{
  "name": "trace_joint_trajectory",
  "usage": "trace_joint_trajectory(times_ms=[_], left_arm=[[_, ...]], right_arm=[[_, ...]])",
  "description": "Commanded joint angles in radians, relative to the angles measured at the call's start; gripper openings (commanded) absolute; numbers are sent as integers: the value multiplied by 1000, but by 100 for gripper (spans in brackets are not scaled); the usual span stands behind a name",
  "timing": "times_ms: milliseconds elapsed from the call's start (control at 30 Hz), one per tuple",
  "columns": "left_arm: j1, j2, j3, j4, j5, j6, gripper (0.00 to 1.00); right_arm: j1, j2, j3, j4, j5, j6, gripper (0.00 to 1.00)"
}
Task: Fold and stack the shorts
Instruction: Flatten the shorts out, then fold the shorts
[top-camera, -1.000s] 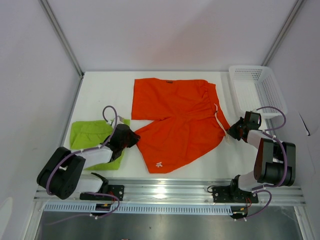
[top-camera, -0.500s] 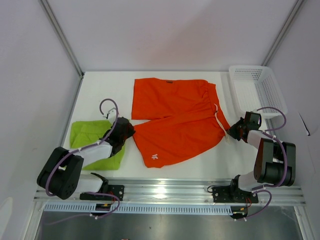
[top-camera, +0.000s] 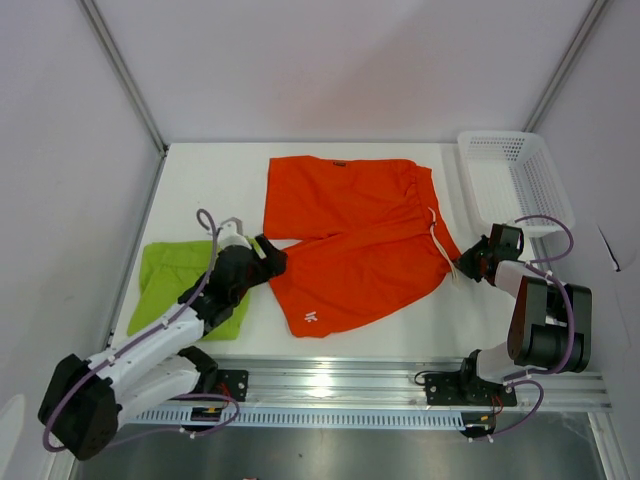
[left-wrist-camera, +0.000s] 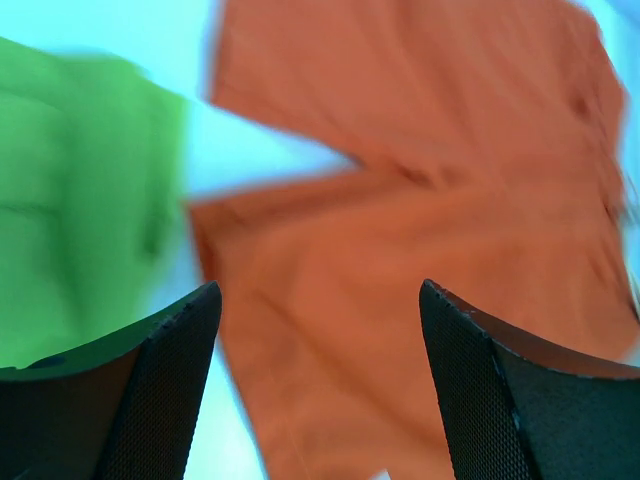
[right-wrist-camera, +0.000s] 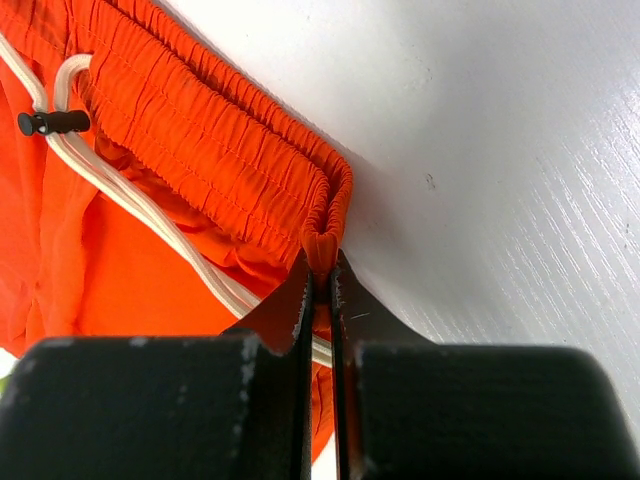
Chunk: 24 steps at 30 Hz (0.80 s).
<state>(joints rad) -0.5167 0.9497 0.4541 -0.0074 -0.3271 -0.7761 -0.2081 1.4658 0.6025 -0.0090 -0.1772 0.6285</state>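
Left gripper: We see the left gripper (top-camera: 268, 252) with its fingers (left-wrist-camera: 160, 400) spread wide and nothing between them. It hangs above the left hem of the orange-red shorts (top-camera: 350, 240), just where that hem nears the lime green shorts (top-camera: 165, 270).

Left wrist view: The picture is blurred. Orange cloth (left-wrist-camera: 420, 200) fills the space between and beyond the fingers, and green cloth (left-wrist-camera: 70, 200) lies off to the left.

Right gripper: We find the right gripper (top-camera: 462, 265) pinched closed on the near corner of the elastic waistband (right-wrist-camera: 230, 130), the gathered edge caught between its fingertips.

Orange-red shorts: They lie spread flat across the middle of the white table (top-camera: 210, 180), with the waistband to the right and the two legs pointing left. The near leg angles toward the arms. A white drawstring (right-wrist-camera: 130, 190) trails across the cloth just beside the clamped corner.

Lime green shorts: They lie in a compact folded shape at the near left of the table, partly under the left arm and just beside the orange leg. We cannot tell whether the two garments touch.

White mesh basket (top-camera: 500, 145): It stands at the far right corner, apart from both pairs.
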Motion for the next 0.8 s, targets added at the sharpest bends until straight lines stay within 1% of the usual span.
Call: trace_joint_trajectory(times_ms=[0,33,100,133,200,233,267,300,333,367,400,433,467,500,533,633,667,700,767], left_arm=[[-169,-45,-6,-126,56,47,81],[-246,-46,-3,-146,42,52,80],[-313,-43,12,-169,43,99,79],[-371,-40,15,-211,25,112,79],[-429,-28,34,-256,2,153,78],[-495,-20,49,-290,-13,165,78],[-529,-11,55,-304,-50,170,78],[-564,10,58,-310,-56,190,77],[-636,24,63,-315,-94,193,77],[-672,41,64,-321,-118,193,78],[-707,79,67,-335,-141,190,78],[-773,101,84,-347,-165,187,79],[-802,121,93,-359,-221,181,79],[-831,141,100,-377,-243,173,79],[-883,183,118,-391,-271,167,79],[-942,259,166,-416,-317,172,78],[-953,277,191,-422,-328,175,77],[-959,296,196,-425,-340,187,73],[-961,349,208,-430,-352,196,72]], right_arm=[[-11,10,-12,30,21,-3,0],[-11,11,-12,30,19,-1,0],[-11,14,-10,30,21,-1,0],[-11,16,-10,30,21,-1,0],[-11,13,-12,34,24,0,0],[-11,13,-10,34,25,-1,0],[-11,13,-10,34,25,0,0],[-11,16,-10,34,25,0,0],[-13,18,-9,34,21,-1,0],[-11,22,-7,34,19,-1,0],[-11,24,-6,32,16,-1,0],[-13,27,-6,30,15,-3,0],[-11,28,-4,32,15,-3,0],[-11,30,-6,32,15,-3,0],[-11,30,-4,32,13,-3,0],[-13,36,-3,34,10,-4,0],[-11,37,-3,34,8,-4,0],[-13,41,0,34,5,-4,0],[-11,44,2,34,4,-4,0]])
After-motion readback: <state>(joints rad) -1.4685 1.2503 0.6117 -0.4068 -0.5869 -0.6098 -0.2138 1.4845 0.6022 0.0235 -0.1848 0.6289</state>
